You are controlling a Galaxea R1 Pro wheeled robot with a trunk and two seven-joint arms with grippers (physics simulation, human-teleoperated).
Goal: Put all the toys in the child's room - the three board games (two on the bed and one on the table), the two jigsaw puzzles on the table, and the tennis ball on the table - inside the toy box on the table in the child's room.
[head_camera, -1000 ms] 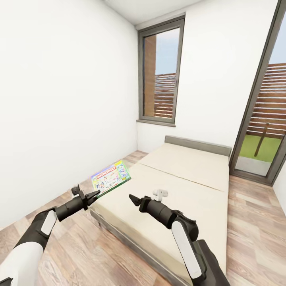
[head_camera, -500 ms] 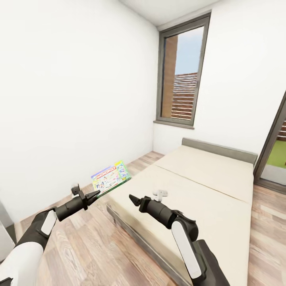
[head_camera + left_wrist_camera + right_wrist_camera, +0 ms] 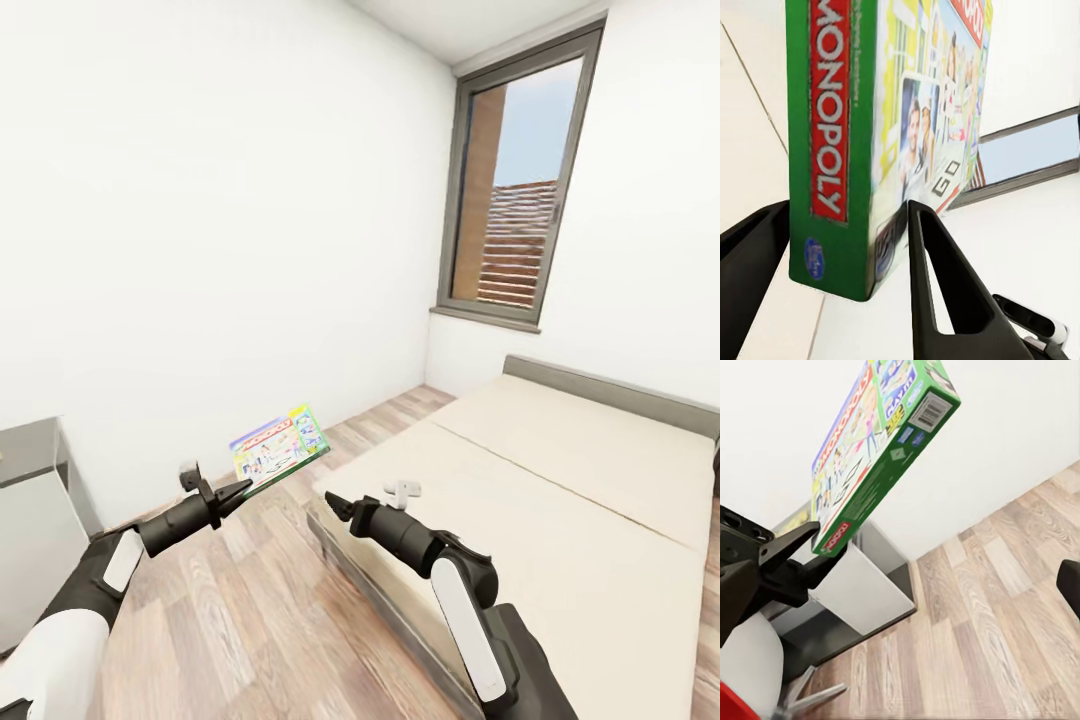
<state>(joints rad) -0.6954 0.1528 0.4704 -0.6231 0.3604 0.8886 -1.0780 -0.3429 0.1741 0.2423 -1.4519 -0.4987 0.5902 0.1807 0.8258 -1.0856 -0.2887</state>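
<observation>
My left gripper (image 3: 236, 490) is shut on the lower edge of a board game (image 3: 279, 446), a green Monopoly box with a white and blue cover. It holds the box tilted up above the wood floor, left of the bed (image 3: 560, 480). In the left wrist view the box (image 3: 862, 135) sits between both fingers (image 3: 945, 292). The right wrist view looks at the same box (image 3: 881, 442) and the left gripper (image 3: 799, 559) under it. My right gripper (image 3: 335, 503) hangs open and holds nothing, over the bed's near corner. A jigsaw puzzle shows partly on the grey table, behind the held box; the toy box, other jigsaw puzzle and tennis ball are out of view.
A grey table (image 3: 28, 470) stands against the white wall at the left and also shows in the right wrist view (image 3: 862, 585). A tall grey-framed window (image 3: 515, 200) is behind the bed's grey headboard (image 3: 610, 385). Wood floor (image 3: 260, 620) lies between table and bed.
The whole view has swung to the left: bed and window slid right and the grey table came into view. Both arms keep their pose, the left one still holding the game.
</observation>
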